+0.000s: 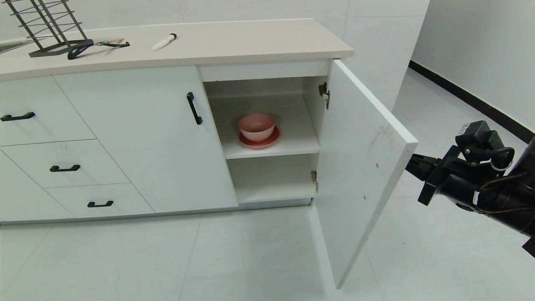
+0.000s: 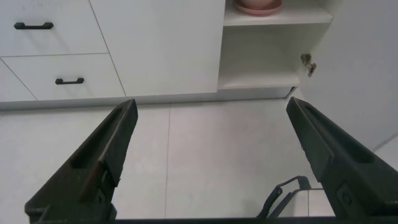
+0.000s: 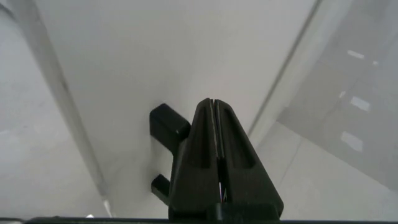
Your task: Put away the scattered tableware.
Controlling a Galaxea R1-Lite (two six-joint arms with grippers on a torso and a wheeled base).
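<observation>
Tableware is partly stowed: a pink plastic bowl (image 1: 256, 126) sits on a round red plate (image 1: 260, 143) on the upper shelf of a white cabinet (image 1: 311, 117), whose door (image 1: 363, 167) hangs wide open. A white-handled utensil (image 1: 164, 42) and a black-handled tool (image 1: 83, 48) lie on the beige countertop (image 1: 250, 37) beside a black wire rack (image 1: 46, 25), apparently left to clear. The left gripper (image 2: 211, 115) gapes empty above pale floor tiles (image 1: 125, 259). The right gripper (image 3: 212, 106), fingers pressed together on nothing, is just beside the door's black handle (image 3: 166, 127).

No text, label or number can be read anywhere.
</observation>
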